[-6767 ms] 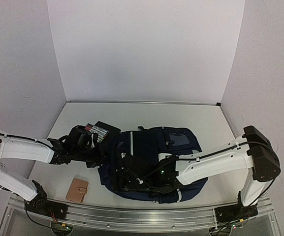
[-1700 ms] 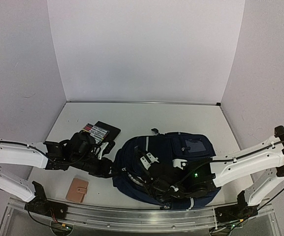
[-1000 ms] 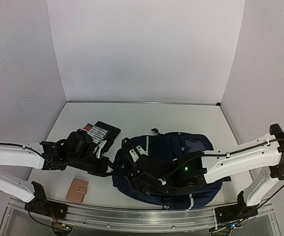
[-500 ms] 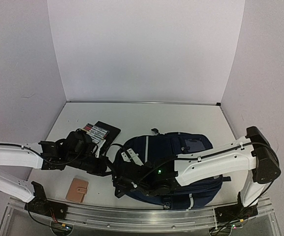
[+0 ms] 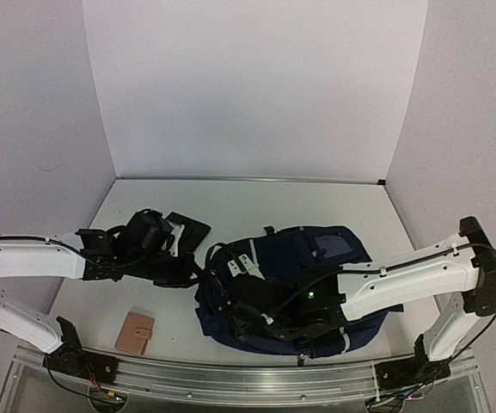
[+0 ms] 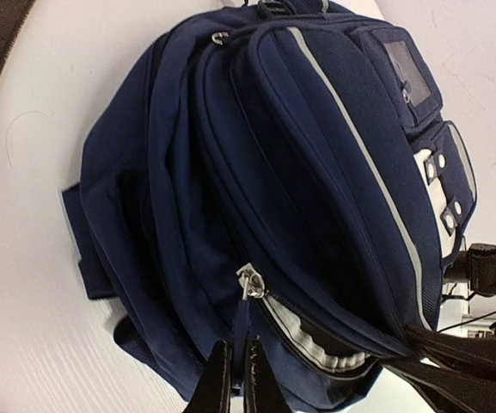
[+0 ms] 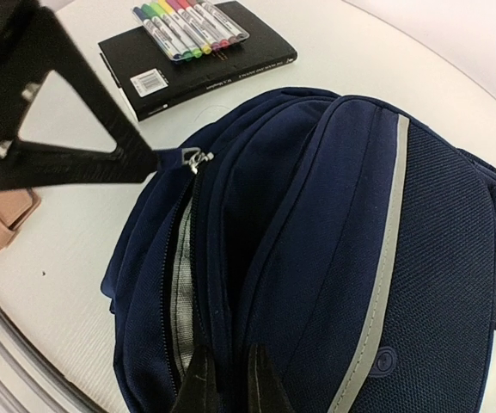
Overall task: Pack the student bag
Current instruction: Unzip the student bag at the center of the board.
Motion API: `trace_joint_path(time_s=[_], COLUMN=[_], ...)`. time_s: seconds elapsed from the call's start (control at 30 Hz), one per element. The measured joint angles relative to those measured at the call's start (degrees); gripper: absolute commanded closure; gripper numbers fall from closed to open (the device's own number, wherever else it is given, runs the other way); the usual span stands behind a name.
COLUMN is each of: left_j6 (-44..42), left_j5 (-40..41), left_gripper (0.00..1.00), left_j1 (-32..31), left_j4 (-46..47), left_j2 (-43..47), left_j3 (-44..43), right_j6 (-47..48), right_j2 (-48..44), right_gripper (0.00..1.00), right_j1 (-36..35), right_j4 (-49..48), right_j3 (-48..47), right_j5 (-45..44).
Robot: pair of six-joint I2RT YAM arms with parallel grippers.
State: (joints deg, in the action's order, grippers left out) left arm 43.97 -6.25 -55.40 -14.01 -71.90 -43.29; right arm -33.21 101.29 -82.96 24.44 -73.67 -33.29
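Right pincer [image 7: 227,354] is now closing shut on backpack [image 5: 316,258] fabric beside the part-open zip, where a moment earlier it was standing apart. Left pincer [image 6: 235,354] is clamping together on the zip pull [image 6: 244,292]. Backpack is lying flat on bench [image 5: 256,202], centre-right, near the front edge. Risk: w/ arms pulling opp. ways, the thin pull is likely slipping free, or the bag is dragging toward notebook [image 7: 198,62] & markers [image 7: 187,21] w/o the zip opening.
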Motion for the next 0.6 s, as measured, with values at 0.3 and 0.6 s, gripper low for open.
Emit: trace_joint_path(time_s=[0.3,0.6], left_j6=[-2.0,-7.6], left_j5=[-0.5,-6.8], left_gripper=[1.00,1.00], left_j1=[6.1,10.4], left_j4=[0.1,4.6], left_j2=[-5.6,-11.8], left_j3=[-4.0,-6.1], right_j6=[2.7,2.4], right_j2=[-9.1,-11.6], right_gripper=[1.00,1.00], right_j1=[0.0,0.0], right_j4=[-3.0,-3.9], right_j3=[6.7,8.6], right_j5=[6.0,6.5])
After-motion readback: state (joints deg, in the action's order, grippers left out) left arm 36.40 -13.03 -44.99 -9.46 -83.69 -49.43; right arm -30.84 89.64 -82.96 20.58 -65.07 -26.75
